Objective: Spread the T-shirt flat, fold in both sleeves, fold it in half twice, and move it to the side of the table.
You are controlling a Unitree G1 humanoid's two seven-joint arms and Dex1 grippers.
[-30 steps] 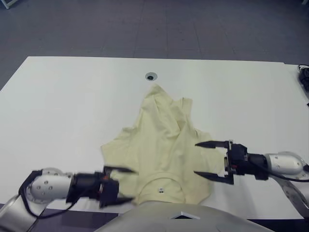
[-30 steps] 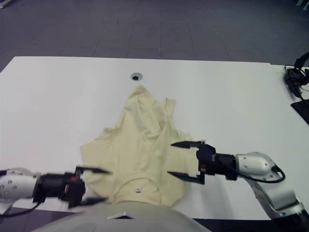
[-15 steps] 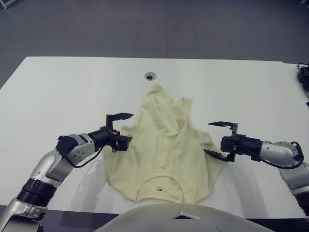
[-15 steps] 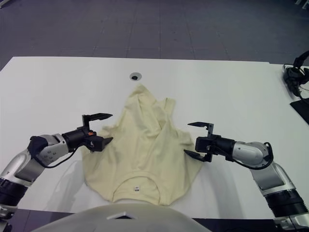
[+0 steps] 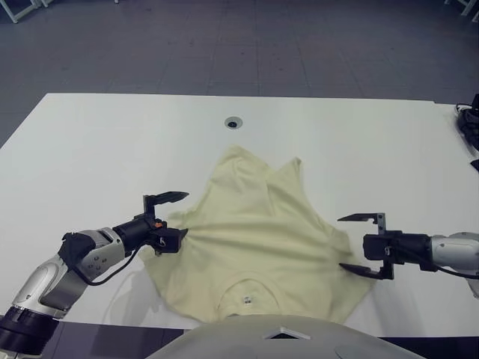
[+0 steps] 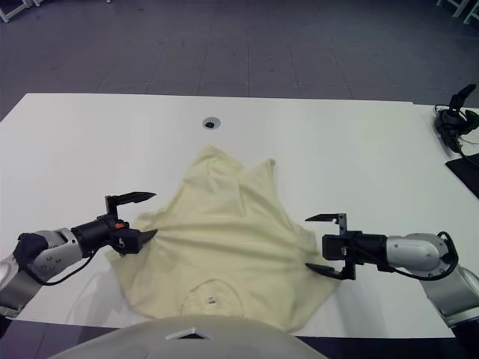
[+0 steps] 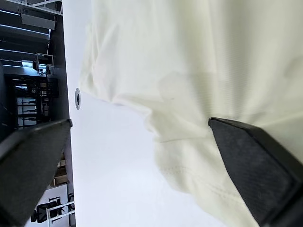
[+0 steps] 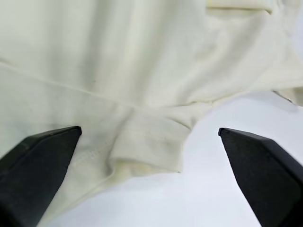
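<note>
A pale yellow T-shirt (image 5: 258, 235) lies crumpled on the white table (image 5: 90, 149), its collar (image 5: 245, 293) toward the near edge and its hem bunched toward the far side. My left gripper (image 5: 181, 215) is open at the shirt's left edge, its lower finger touching the cloth. At the right edge my right gripper (image 5: 342, 242) is also open, its lower finger resting on the cloth. In the left wrist view the cloth (image 7: 189, 71) and a rumpled hem lie between the spread fingers (image 7: 33, 165). In the right wrist view a folded sleeve (image 8: 151, 146) lies between the fingers (image 8: 265, 170).
A round cable hole (image 5: 234, 122) sits in the table just beyond the shirt. Black cables (image 5: 470, 123) lie at the far right edge. Bare white tabletop stretches left and right of the shirt. The near table edge runs close under the collar.
Both grippers have drawn apart and toward the near edge, staying open. The shirt's lower part now lies wider and flatter. The camera has shifted slightly.
</note>
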